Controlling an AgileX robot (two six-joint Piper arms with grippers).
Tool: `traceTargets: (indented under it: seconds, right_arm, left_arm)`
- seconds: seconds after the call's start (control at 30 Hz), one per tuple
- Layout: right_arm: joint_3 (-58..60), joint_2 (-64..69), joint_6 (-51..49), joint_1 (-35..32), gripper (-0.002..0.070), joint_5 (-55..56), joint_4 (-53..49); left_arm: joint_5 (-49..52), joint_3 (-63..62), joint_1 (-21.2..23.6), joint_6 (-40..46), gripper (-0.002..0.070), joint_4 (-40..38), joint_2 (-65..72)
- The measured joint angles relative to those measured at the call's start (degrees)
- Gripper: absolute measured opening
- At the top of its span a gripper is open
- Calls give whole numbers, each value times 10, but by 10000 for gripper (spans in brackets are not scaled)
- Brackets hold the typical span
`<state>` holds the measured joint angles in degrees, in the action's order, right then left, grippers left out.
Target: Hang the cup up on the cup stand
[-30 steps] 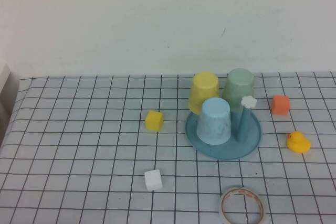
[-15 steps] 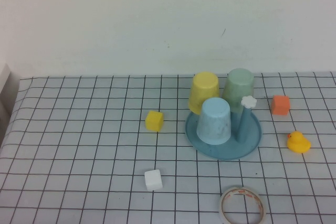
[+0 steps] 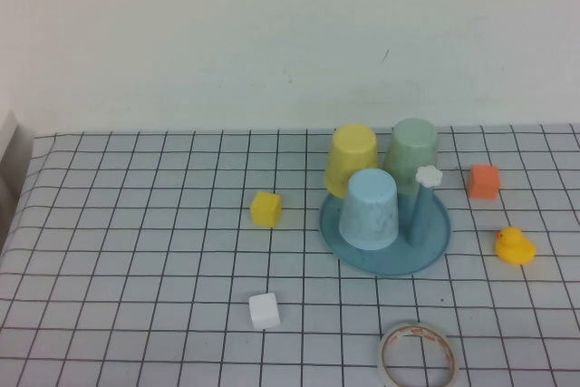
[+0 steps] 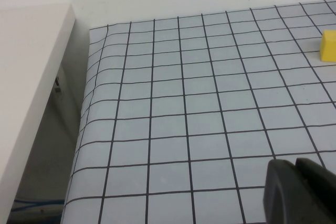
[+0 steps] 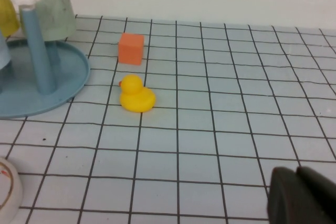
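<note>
While the cup (image 3: pixel 371 208) sat inverted on the cup stand (image 3: pixel 435 244), at its 9 o'clock, I logged left claw (image 4: pixel 297 191) and right claw (image 5: pixel 299 196) shut, empty, parked; any nudge risked toppling it.

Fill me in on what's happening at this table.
Nothing is being handled right now. The light blue cup sits upside down on the cup stand, beside a yellow cup and a green cup. The left gripper and right gripper are both shut, empty, low over the table, away from the stand.
</note>
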<state>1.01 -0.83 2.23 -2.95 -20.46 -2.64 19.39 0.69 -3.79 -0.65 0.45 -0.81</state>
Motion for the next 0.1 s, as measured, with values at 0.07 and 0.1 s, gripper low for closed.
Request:
traceTargets:
  seconds: [0.07, 0.1]
  right_arm:
    - [0, 0, 0, 0, -1, 0, 0]
    - [0, 0, 0, 0, -1, 0, 0]
  left_arm:
    - [0, 0, 0, 0, -1, 0, 0]
    - [0, 0, 0, 0, -1, 0, 0]
